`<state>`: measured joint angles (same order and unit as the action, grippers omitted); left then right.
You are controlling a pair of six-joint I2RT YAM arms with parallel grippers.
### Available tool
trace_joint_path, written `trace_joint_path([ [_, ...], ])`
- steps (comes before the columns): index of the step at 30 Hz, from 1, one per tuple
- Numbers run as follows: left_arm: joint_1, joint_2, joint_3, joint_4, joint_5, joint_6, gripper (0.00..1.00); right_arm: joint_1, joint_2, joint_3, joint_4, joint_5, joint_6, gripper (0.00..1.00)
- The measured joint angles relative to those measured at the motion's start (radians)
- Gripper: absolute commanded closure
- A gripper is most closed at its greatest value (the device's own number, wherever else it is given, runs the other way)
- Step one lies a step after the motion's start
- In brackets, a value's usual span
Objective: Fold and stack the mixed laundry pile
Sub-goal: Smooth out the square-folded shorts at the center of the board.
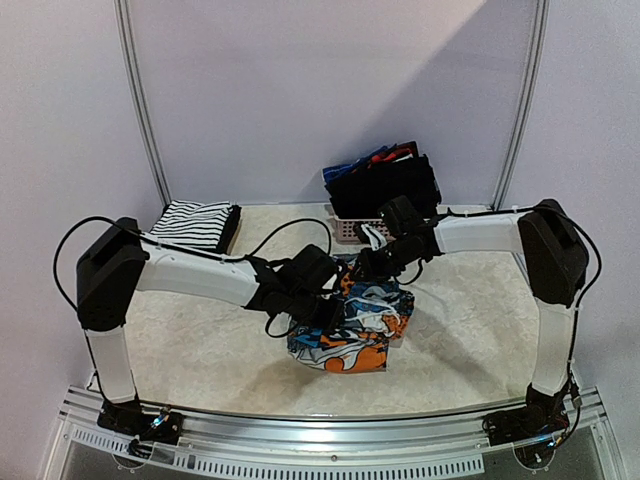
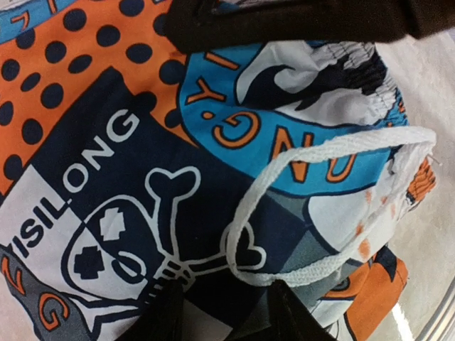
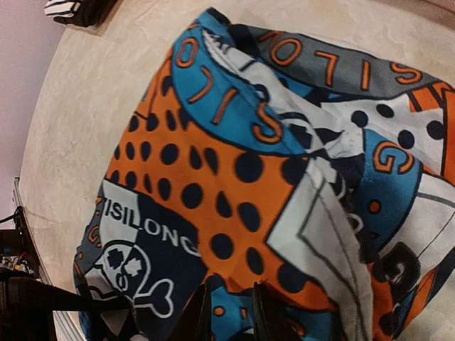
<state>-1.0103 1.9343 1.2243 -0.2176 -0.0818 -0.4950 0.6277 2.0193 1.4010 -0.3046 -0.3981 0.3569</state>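
**Item:** graphic-print shorts [image 1: 350, 330], orange, blue, white and black. They lie bunched at the middle of the tabletop [image 1: 200, 350] with both arms on them.

**Other stock:** a striped garment [image 1: 190, 225] lies folded at the far left. Black garments [image 1: 385, 185] are heaped in the pink basket [image 1: 345, 230] at the back, not yet sorted.

**Hazards:**
- A loose white drawstring [image 2: 355, 140] loops across the print just beside the left fingers. It could snag a finger and drag the cloth askew.
- The shorts are crumpled, so a shallow pinch may catch only one layer, and the rest would sag or slip.
- The two wrists work near each other, so an uneven pull risks contact or a crooked fold.

**Arm pose:** both forearms reach inward, low over the tabletop. The left comes from the left side and the right from the far right, with wrists tipped down onto the shorts.

**Right pincer** [image 3: 231, 316]: fingers nearly together with a fold of print between them, so it is clenched on the shorts.

**Left pincer** [image 2: 224, 316]: fingers rest against the cloth, but the view is too close, so I cannot tell whether it grips.
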Motion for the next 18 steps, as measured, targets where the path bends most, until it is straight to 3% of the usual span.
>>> trace_joint_path([
  [7, -0.035, 0.001, -0.064, 0.031, -0.018, -0.009, 0.57, -0.063, 0.113, 0.057, 0.011, -0.058, -0.008, 0.80],
  [12, -0.093, -0.005, -0.117, 0.022, -0.073, -0.026, 0.52, -0.079, 0.180, 0.082, 0.023, -0.068, -0.007, 0.81],
  [15, -0.127, -0.017, -0.119, 0.001, -0.113, -0.036, 0.44, -0.079, 0.192, 0.101, 0.022, -0.072, -0.006, 0.81],
  [18, -0.156, -0.037, -0.119, -0.039, -0.151, -0.045, 0.27, -0.078, 0.195, 0.111, 0.017, -0.071, -0.006, 0.81],
])
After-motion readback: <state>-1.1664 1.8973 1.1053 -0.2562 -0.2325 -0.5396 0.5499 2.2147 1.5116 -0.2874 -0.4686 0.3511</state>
